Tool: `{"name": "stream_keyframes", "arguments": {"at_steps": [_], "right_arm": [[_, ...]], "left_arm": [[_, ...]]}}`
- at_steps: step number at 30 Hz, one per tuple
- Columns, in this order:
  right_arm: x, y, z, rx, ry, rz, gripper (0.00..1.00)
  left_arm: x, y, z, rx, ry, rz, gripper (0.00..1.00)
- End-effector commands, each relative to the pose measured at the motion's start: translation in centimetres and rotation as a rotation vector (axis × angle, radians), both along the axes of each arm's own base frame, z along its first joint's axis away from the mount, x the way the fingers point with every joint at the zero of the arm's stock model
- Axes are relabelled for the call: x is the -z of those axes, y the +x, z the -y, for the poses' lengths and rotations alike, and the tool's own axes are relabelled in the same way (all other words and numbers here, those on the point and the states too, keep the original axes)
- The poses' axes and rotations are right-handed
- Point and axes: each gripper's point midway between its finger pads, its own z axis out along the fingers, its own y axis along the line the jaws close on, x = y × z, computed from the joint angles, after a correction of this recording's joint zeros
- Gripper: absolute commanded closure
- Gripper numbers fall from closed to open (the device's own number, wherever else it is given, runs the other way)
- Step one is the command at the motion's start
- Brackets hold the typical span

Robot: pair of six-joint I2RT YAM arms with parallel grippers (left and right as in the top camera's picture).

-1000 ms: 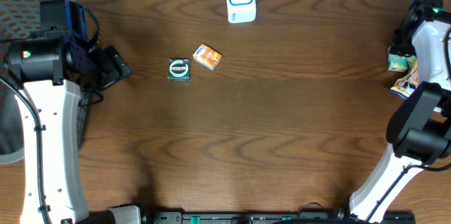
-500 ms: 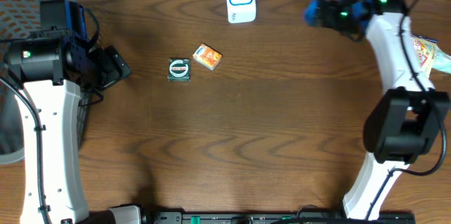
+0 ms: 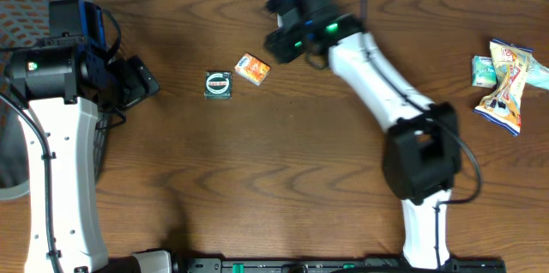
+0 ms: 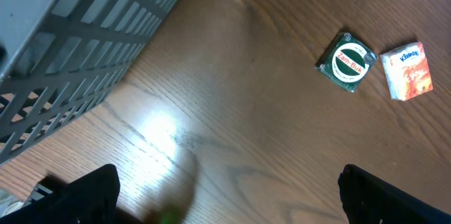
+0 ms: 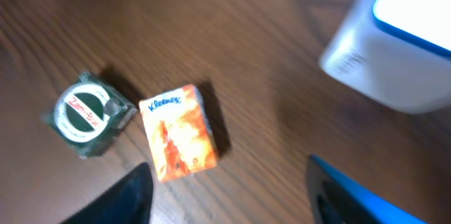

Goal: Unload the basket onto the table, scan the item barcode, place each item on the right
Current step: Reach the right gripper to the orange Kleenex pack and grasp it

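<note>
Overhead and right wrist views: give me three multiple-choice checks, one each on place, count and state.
1. Seen from overhead, the green tin lies where against the Kleenex pack? A left of it; B right of it; C on top of it.
2. Small items near the scanner in the right wrist view? A one; B two; C four.
3. The right gripper is: A open and empty; B shut on the pack; C shut on the tin.
Answers: A, the tin sits leftward; B, only tin and pack show; A, its fingers stand wide apart, holding nothing.
</note>
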Motion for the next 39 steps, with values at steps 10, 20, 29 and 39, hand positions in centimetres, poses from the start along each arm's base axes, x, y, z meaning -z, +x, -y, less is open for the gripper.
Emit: {"name": "stream_keyframes", "arguments": {"at_steps": [10, 20, 29, 39], "right_arm": [[8.3, -2.3, -4.6, -0.166, -0.195, 0.02, 0.37], [9.2, -3.9, -6.5, -0.248, -0.224, 0.031, 0.41], [12.6, -3.9, -5.4, -0.229, -0.282, -0.01, 0.46], [13.0, -4.2, -3.2, -0.107, -0.336, -0.074, 0.99]], "left_arm": [[0.3, -0.1, -0.2, -0.008, 0.002, -0.013, 0.02], [0.3, -0.1, -0.2, -0.008, 0.003, -0.013, 0.02], [0.3, -0.1, -0.2, -0.008, 0.003, -0.013, 0.02], [0.3, -0.1, -0.2, -0.008, 0.003, -0.013, 0.02]]}}
